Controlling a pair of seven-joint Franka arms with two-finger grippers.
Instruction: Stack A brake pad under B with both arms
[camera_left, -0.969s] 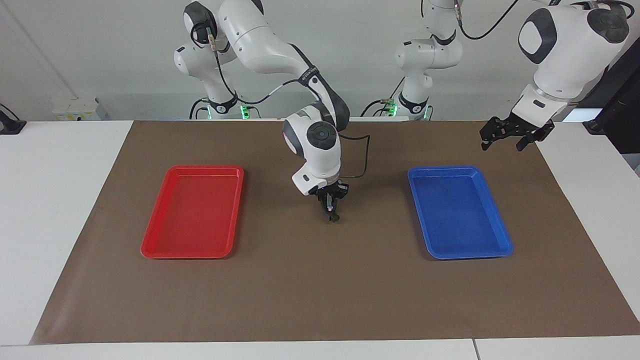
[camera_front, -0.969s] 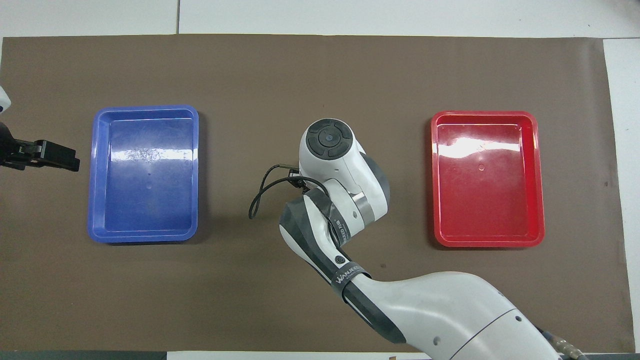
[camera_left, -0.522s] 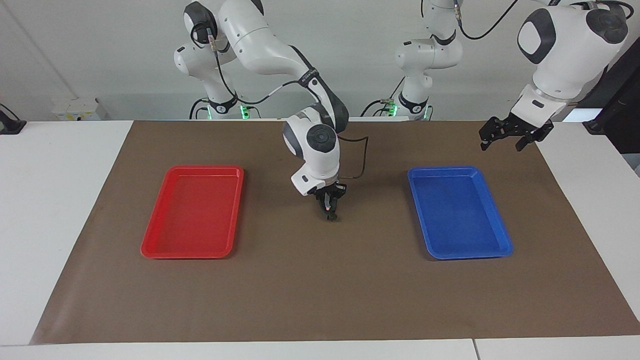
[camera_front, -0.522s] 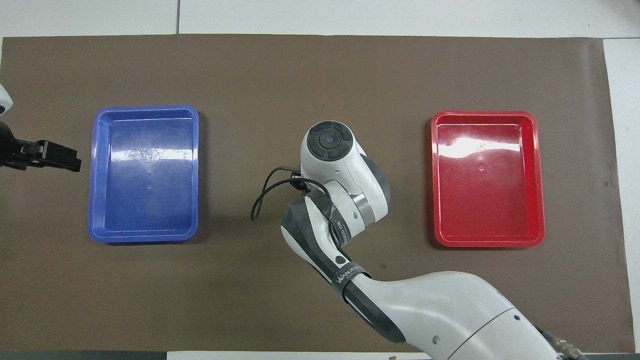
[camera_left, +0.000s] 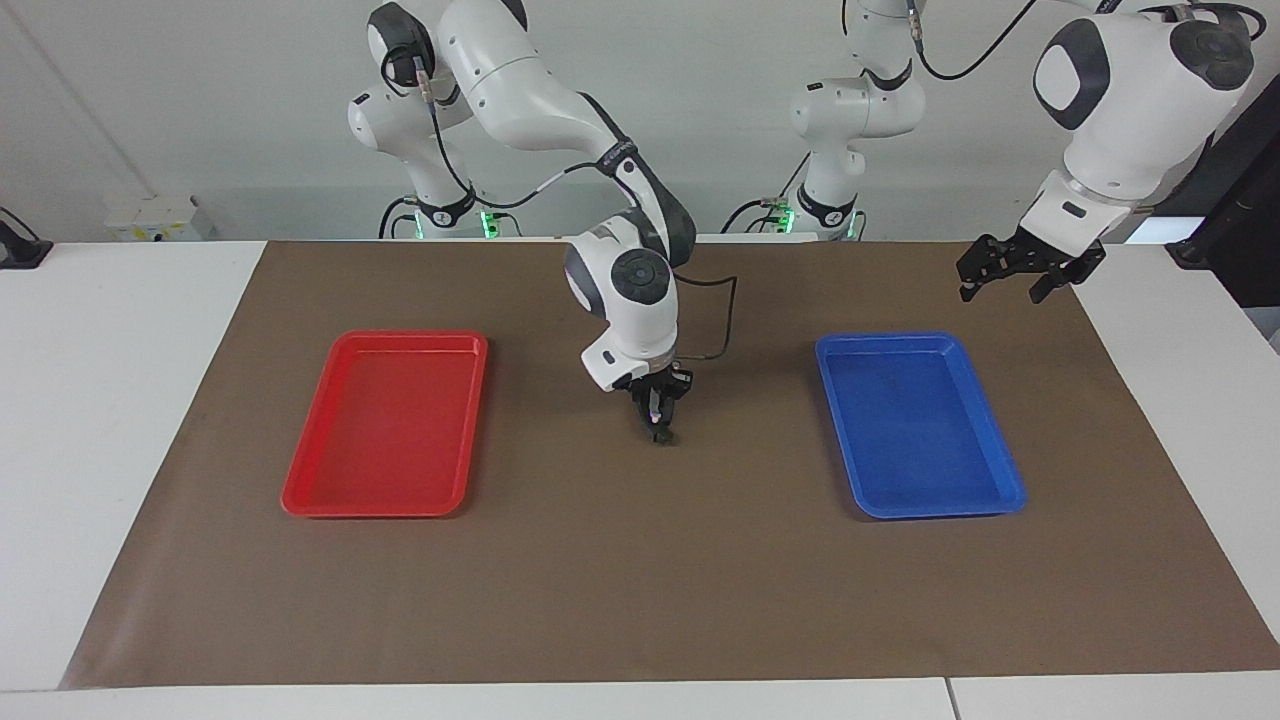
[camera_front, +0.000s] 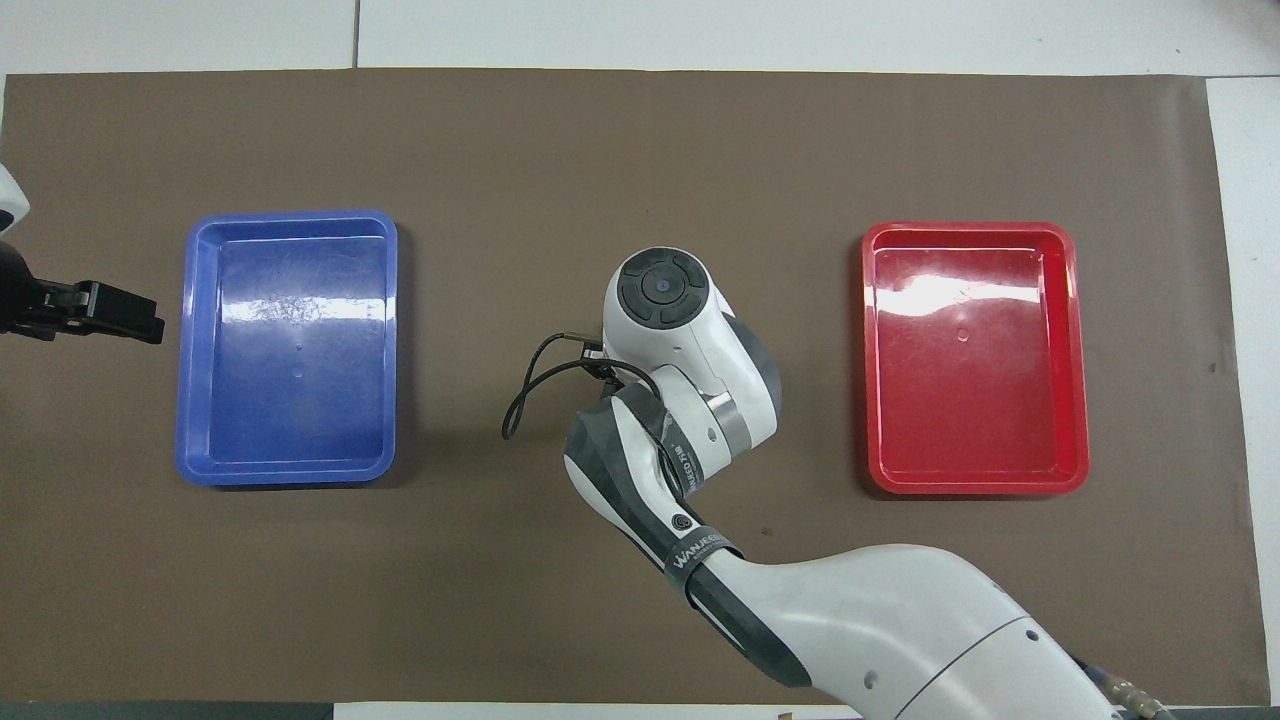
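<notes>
From overhead, the right arm's wrist hides the right tool (camera_left: 660, 432); the facing view shows it partly open, closed on something, low over the mat (camera_left: 640, 600) at the tabletop's middle. Only one brake pad can be made out, in the right tool's grip. The left tool (camera_left: 1003, 284), fingers apart, waits over the mat's side edge. Two trays: one red (camera_left: 300, 495), one blue (camera_left: 1005, 500).
</notes>
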